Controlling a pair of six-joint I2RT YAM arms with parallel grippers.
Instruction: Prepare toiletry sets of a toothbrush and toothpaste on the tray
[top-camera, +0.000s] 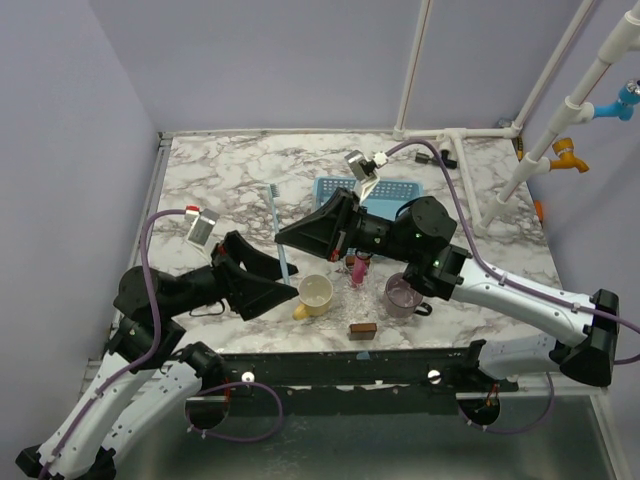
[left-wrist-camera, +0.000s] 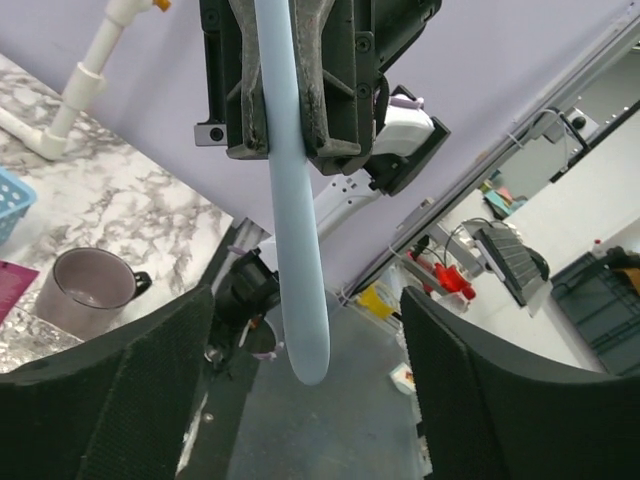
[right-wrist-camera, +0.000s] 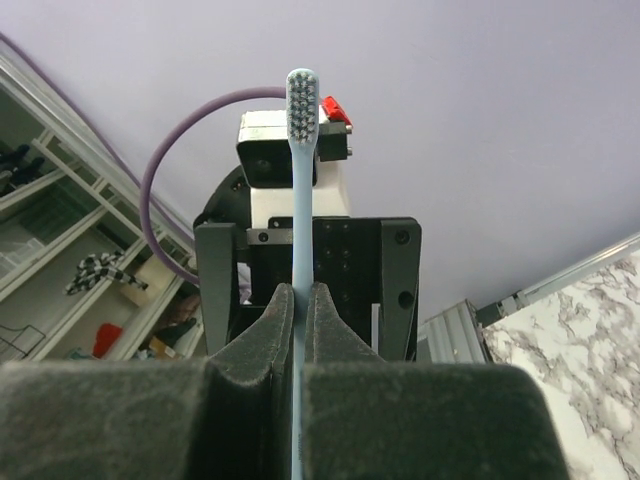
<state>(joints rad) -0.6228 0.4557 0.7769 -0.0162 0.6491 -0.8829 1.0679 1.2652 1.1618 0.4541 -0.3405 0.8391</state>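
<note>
A light blue toothbrush (top-camera: 277, 228) is held up above the table, with my right gripper (top-camera: 285, 236) shut on its handle. In the right wrist view the pads (right-wrist-camera: 278, 318) pinch the thin handle and the bristled head (right-wrist-camera: 303, 100) stands above them. My left gripper (left-wrist-camera: 310, 400) faces the right one, open. Its fingers (left-wrist-camera: 110, 400) stand on either side of the handle's rounded end (left-wrist-camera: 305, 340) without touching it. The blue perforated tray (top-camera: 397, 188) lies at the back, partly behind the right arm. A small pink item (top-camera: 356, 268) stands between the mugs; I cannot tell whether it is toothpaste.
A yellow mug (top-camera: 317, 293) and a purple mug (top-camera: 402, 296) stand near the front edge, with a brown block (top-camera: 363, 329) between them. White pipes (top-camera: 520, 170) rise at the back right. Purple walls close in the marbled table (top-camera: 230, 165).
</note>
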